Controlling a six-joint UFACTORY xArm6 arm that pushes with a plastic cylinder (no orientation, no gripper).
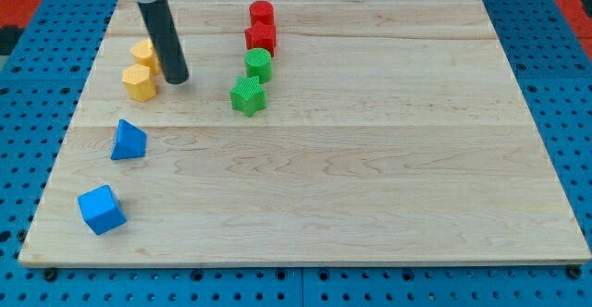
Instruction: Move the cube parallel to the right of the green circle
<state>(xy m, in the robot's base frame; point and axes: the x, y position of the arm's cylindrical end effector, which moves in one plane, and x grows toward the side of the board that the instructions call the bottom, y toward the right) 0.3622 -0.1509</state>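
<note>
The blue cube point(102, 209) sits near the board's bottom left corner. The green circle point(258, 64), a short cylinder, stands at the upper middle, just below a red block point(261, 37) and above a green star point(248, 95). My tip point(177, 79) rests on the board at the upper left, just right of the yellow hexagon point(140, 82) and well left of the green circle. It is far above the blue cube.
A second yellow block point(143, 54) sits above the hexagon, partly behind the rod. A red cylinder point(262, 13) stands at the top above the red block. A blue triangle point(129, 141) lies on the left side between the yellow blocks and the cube.
</note>
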